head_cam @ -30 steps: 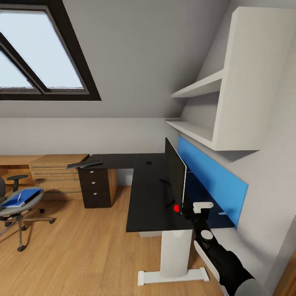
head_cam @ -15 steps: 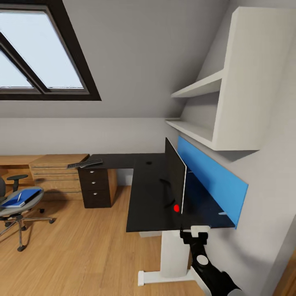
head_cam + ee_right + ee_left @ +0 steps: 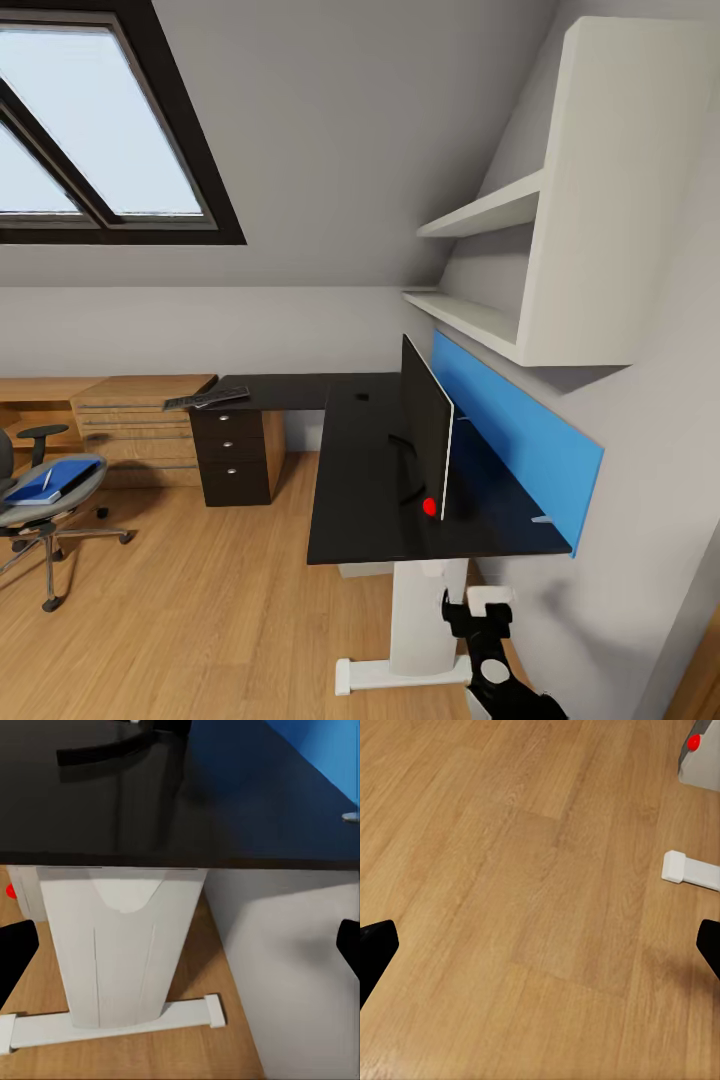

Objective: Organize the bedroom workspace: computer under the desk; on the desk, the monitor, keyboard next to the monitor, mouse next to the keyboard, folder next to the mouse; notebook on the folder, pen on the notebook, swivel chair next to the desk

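The desk [image 3: 360,470] carries the monitor [image 3: 425,435], upright and edge-on beside the blue back panel. The keyboard [image 3: 205,398] lies at the desk's far left end, half over the wooden cabinet. At the left edge stands the swivel chair [image 3: 40,510] with the blue folder [image 3: 45,483] on its seat and a pale pen [image 3: 46,479] on the folder. Mouse and notebook are too small to tell. The computer [image 3: 701,761] is a grey box with a red dot. My right gripper [image 3: 476,606] [image 3: 180,945] hangs open below the desk's near edge. My left gripper [image 3: 540,945] is open over bare floor.
The desk's white leg [image 3: 120,945] and its foot bar [image 3: 690,868] stand on the wooden floor just ahead of my right arm. A wooden drawer cabinet [image 3: 140,425] adjoins the black pedestal [image 3: 235,455]. White wall shelves [image 3: 520,260] hang above the desk.
My right arm has dropped from desk-top height beside the monitor to below the desk's near edge. The camera, the desk and the chair have stayed still.
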Robot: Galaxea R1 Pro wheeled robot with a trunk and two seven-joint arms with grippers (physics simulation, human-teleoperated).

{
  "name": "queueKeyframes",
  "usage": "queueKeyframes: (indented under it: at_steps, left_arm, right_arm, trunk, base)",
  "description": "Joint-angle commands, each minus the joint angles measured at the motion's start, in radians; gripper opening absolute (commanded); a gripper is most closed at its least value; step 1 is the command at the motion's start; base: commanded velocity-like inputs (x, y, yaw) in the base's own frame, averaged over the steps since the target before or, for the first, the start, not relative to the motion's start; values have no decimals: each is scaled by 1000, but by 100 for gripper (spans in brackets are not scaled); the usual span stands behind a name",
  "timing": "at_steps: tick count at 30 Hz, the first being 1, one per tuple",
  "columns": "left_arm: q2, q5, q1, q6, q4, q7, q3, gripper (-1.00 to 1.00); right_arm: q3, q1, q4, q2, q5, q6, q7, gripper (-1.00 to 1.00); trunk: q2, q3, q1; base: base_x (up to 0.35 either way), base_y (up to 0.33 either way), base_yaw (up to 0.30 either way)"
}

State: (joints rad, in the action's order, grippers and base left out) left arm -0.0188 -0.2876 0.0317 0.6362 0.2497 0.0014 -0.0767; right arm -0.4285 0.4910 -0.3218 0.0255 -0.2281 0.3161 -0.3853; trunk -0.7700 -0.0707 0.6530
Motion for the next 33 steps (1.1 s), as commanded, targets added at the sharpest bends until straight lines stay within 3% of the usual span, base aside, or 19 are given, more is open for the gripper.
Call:
queueKeyframes:
  at_steps: [1,15,18,25,33]
  left_arm:
    - [0,4,0,0,2,0,-5,100]
    - [1,4,0,-2,2,-2,-4,100]
    - [1,4,0,-3,2,-3,-3,100]
    - [8,7,0,-14,-29,-4,0,100]
    - [17,17,0,-36,-46,-4,13,100]
  right_arm:
    - [-9,1,5,0,-10,10,-5,100]
    - [-8,1,115,27,-16,32,-1,100]
    - [-8,1,158,44,-15,32,27,100]
    - [-4,1,237,48,-14,33,106,100]
    - [-3,-7,329,47,-16,126,139,100]
  trunk:
    - [-1,-1,0]
    - [-1,-1,0]
    - [-1,-1,0]
    - [-1,-1,0]
    - [-1,-1,0]
  base:
    - [0,0,0]
    - [0,0,0]
    - [0,0,0]
    - [0,0,0]
    - [0,53,0]
